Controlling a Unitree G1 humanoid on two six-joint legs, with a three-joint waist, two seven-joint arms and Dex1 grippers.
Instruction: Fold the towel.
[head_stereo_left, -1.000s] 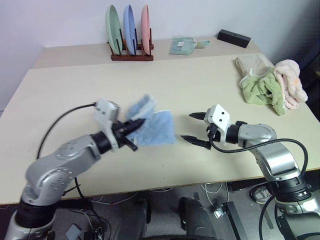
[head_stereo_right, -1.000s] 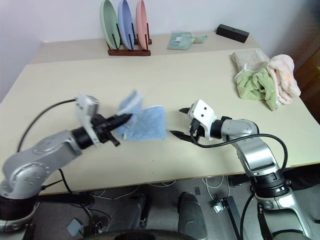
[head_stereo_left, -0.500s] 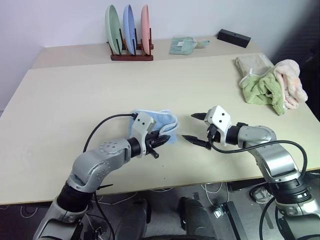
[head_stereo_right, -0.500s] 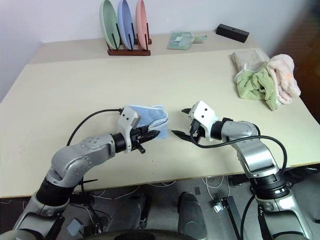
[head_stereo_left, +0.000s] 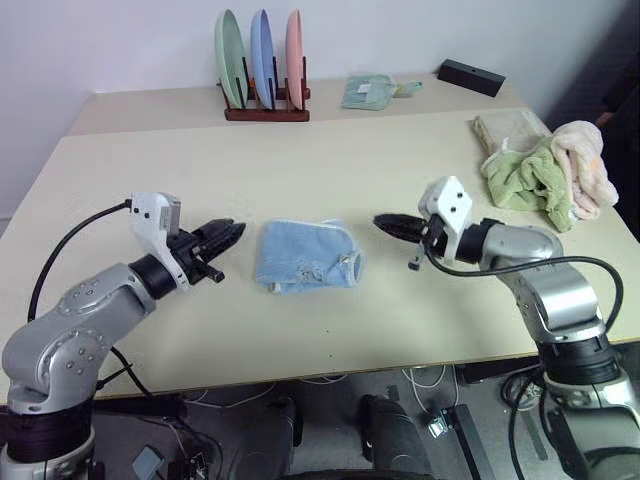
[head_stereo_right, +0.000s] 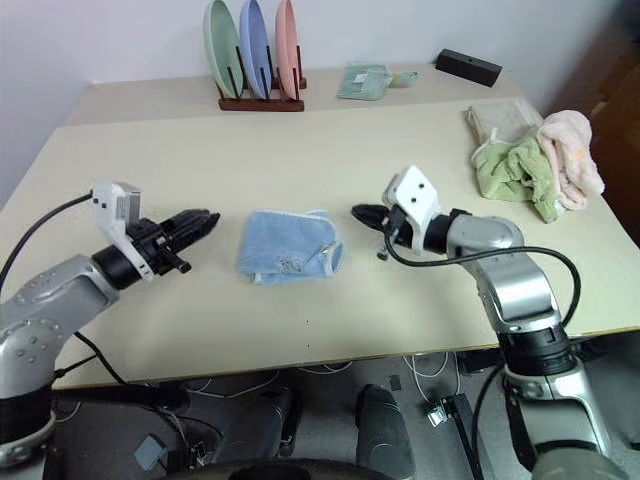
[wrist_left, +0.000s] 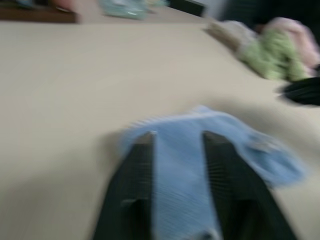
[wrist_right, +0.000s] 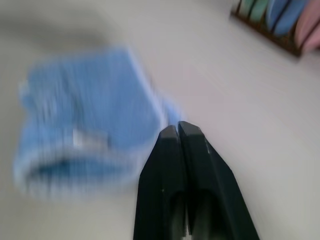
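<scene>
Lying folded on the table (head_stereo_left: 120, 170), the towel (head_stereo_left: 305, 255) sits between your two grippers, touched by neither. Your left gripper (head_stereo_left: 232, 232) hangs just off the towel's left side, pointing toward it; its two black fingers (wrist_left: 134, 185) stand slightly apart, and nothing is between them. Your right gripper (head_stereo_left: 385, 226) hangs just off the towel's right side, pointing back at it; its fingers (wrist_right: 165, 165) are pressed together and hold nothing. The towel is a loose bundle, its whitish hem curling round the right end and a small dark mark showing near the front edge.

Farther back on the table you see a wooden rack (head_stereo_left: 265, 112) holding three upright plates: green, blue and pink. A small pale green dustpan (head_stereo_left: 368, 92) lies to the right of the rack, and a black box (head_stereo_left: 470, 77) lies beyond it near the far corner. At the right edge a lime-green towel (head_stereo_left: 520, 178) and a pale pink towel (head_stereo_left: 585, 160) lie heaped together, touching a beige cloth (head_stereo_left: 508, 126) behind them. Nothing stands between either gripper and the towel.
</scene>
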